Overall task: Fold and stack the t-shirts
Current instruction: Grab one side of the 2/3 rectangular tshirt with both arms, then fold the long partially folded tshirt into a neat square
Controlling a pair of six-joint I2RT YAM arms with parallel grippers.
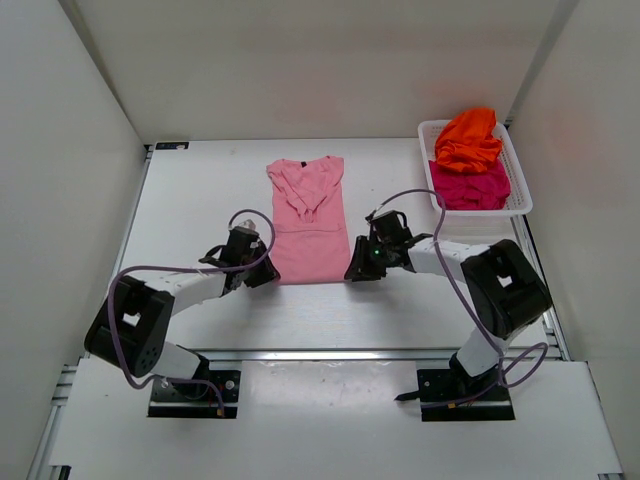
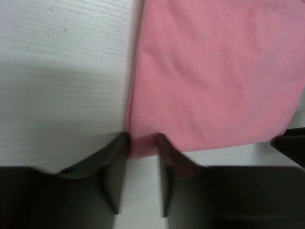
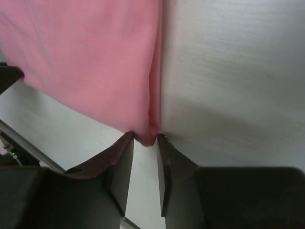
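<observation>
The light pink t-shirt point(image 1: 308, 222) lies flat mid-table with its sleeves folded in, collar at the far end. My left gripper point(image 1: 266, 277) is at its near left corner, and in the left wrist view the jaws point(image 2: 143, 143) stand narrowly apart with the pink corner point(image 2: 143, 145) between the tips, not yet pinched. My right gripper point(image 1: 356, 272) is at the near right corner, its jaws point(image 3: 145, 138) still closing on a bunched ridge of pink fabric point(image 3: 151, 129). The orange t-shirt point(image 1: 468, 140) lies crumpled on the magenta t-shirt point(image 1: 470, 187) in the basket.
A white mesh basket point(image 1: 426, 150) stands at the back right against the right wall. White walls enclose the table on the left, back and right. A metal rail point(image 1: 320, 355) runs along the near table edge.
</observation>
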